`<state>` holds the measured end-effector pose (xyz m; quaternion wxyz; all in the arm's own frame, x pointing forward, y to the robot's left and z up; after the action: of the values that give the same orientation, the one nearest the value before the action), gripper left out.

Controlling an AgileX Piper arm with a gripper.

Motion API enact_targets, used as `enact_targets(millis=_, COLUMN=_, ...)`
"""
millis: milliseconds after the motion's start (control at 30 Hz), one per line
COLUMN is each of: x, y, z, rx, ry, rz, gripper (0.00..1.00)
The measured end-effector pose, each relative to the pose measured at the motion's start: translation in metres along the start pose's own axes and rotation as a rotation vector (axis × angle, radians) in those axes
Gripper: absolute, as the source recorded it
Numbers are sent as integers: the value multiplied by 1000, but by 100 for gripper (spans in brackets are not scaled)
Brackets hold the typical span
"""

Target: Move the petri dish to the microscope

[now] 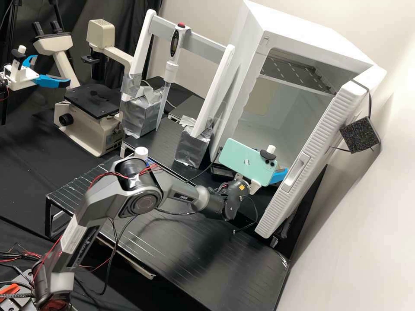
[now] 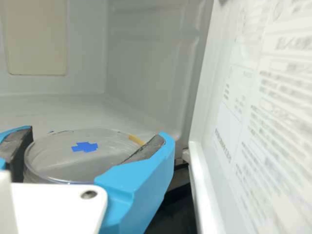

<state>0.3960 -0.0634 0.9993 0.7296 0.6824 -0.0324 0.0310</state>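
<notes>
Taking-out step seems in hand: gripper [image 2: 95, 136] holds petri dish [image 2: 73, 163] between its fingers at mouth of white cabinet [image 1: 302, 32], beside open door [image 1: 315, 147]. Next move needs level carry, clear of door, toward microscope [image 1: 93, 131].

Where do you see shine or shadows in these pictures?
High view: pale sheen on the black bench, with a soft shadow on it near the arm; deep darkness around the microscope. Wrist view: faint glints along the rim of the clear dish; soft, fairly even light inside the cabinet, darkness beside the edge of its door.
</notes>
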Motion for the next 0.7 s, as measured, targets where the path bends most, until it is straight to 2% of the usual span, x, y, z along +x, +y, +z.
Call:
enact_targets(millis=133, x=-28, y=0, z=-3, rx=-2, ry=42, rz=-1, gripper=0)
enact_targets(millis=433, x=-105, y=-6, z=-16, rx=39, ry=144, rz=41, gripper=0)
enact_targets(millis=700, x=-159, y=-17, z=-50, rx=-7, ry=182, rz=35, gripper=0)
